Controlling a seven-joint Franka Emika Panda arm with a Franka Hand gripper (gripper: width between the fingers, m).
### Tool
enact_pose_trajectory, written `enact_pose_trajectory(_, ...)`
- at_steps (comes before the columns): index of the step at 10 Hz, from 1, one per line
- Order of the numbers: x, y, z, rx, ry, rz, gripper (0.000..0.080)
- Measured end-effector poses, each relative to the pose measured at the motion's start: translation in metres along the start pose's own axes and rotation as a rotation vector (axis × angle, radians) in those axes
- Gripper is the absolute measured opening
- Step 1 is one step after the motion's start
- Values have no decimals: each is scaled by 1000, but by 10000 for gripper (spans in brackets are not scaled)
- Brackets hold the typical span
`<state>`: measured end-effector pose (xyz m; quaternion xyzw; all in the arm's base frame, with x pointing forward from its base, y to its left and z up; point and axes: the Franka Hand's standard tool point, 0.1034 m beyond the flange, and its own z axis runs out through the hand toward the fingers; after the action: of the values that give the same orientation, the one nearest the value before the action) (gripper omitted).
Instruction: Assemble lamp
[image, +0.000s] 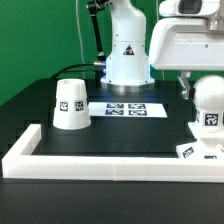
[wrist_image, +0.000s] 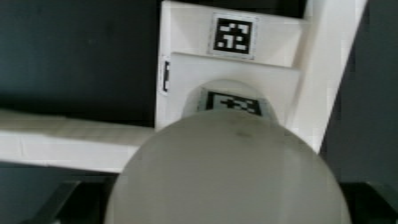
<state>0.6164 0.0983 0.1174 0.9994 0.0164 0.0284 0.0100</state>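
The white rounded bulb (image: 209, 110) stands upright at the exterior view's right, over the flat square base (image: 192, 151). I cannot tell whether it touches the base. My gripper (image: 202, 90) is shut on the bulb's upper part, with one dark finger (image: 186, 88) showing beside it. In the wrist view the bulb (wrist_image: 217, 170) fills the space between the jaws of my gripper (wrist_image: 217, 208). Beyond the bulb lies the base (wrist_image: 233, 65) with its tags and round socket. The cone shade (image: 70, 103) stands apart at the exterior view's left.
The marker board (image: 128, 108) lies mid-table in front of the arm's pedestal (image: 128, 55). Long white bars edge the table's front (image: 110, 160) and left (image: 25, 138). One bar (wrist_image: 63, 135) crosses the wrist view next to the base.
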Motion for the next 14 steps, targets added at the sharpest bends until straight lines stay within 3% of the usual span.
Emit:
enact_pose_trajectory(9,-5,8,1,-7,-10,495,579)
enact_pose_trajectory(10,-5,6,1,-7,-11,491,639)
enact_pose_trajectory(14,-14,-11,-6,-3,-11,460,694)
